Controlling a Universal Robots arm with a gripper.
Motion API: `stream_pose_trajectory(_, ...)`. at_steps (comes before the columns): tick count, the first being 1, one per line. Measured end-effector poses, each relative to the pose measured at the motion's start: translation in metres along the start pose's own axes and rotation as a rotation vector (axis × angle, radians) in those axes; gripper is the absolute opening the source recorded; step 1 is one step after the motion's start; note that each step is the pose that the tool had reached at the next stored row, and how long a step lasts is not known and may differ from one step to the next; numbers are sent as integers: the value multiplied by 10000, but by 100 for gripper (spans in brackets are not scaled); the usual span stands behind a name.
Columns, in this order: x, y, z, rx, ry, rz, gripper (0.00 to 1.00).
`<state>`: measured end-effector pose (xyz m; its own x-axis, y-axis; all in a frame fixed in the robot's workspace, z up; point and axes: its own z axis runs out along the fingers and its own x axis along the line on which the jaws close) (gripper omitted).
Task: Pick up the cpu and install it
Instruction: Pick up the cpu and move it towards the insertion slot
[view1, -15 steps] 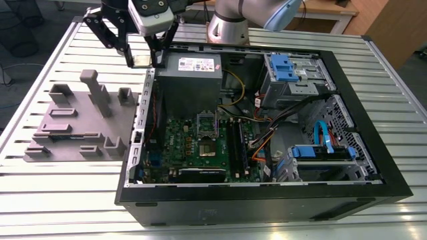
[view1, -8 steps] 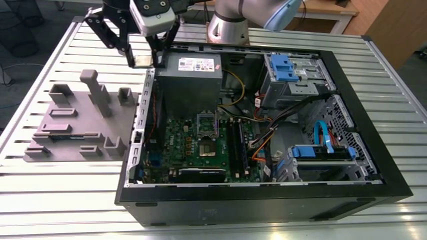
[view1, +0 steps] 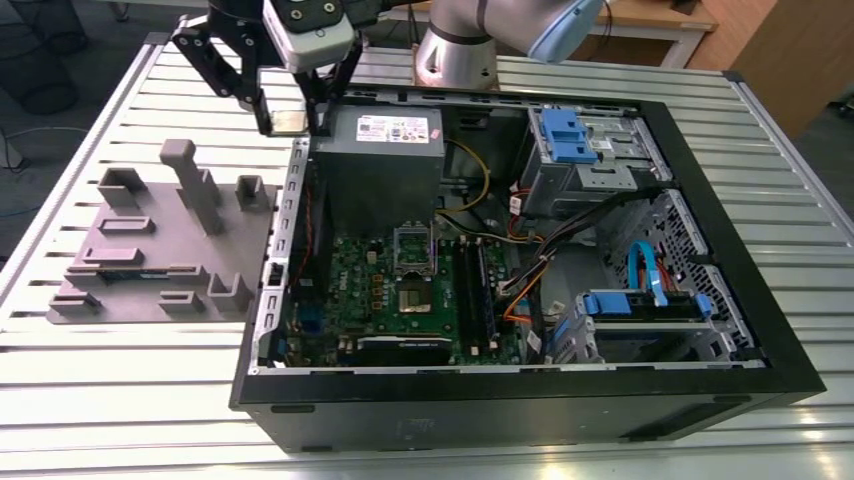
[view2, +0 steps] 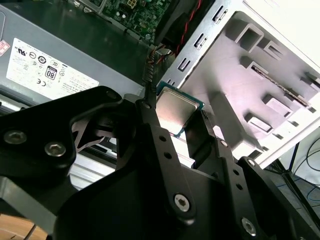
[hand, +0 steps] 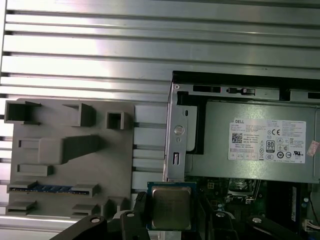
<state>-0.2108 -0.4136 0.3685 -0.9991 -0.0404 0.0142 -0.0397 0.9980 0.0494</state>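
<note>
The cpu (hand: 171, 207) is a small square chip with a shiny metal top, and my gripper (hand: 171, 214) is shut on it, one black finger on each side. In the second wrist view the cpu (view2: 177, 111) sits tilted between the fingertips of the gripper (view2: 175, 119). The exterior view shows the gripper (view1: 290, 120) raised in the air with the cpu (view1: 286, 124), over the rear corner of the open computer case (view1: 747, 300) on the exterior view's left. The metal-framed socket (view1: 415, 250) lies on the green motherboard (view1: 360, 290) inside the case, well below and apart from the gripper.
A grey plastic fixture (view1: 160, 250) with raised blocks and posts stands on the slatted metal table (view1: 120, 400), on the exterior view's left of the case. The grey power supply (view1: 387, 140) sits just under the gripper. Cables and blue drive bays (view1: 574, 135) crowd the case's far side.
</note>
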Motion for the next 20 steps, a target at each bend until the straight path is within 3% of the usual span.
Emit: stream_pose_trajectory(20,-58,-2,-1,0,0,0,47)
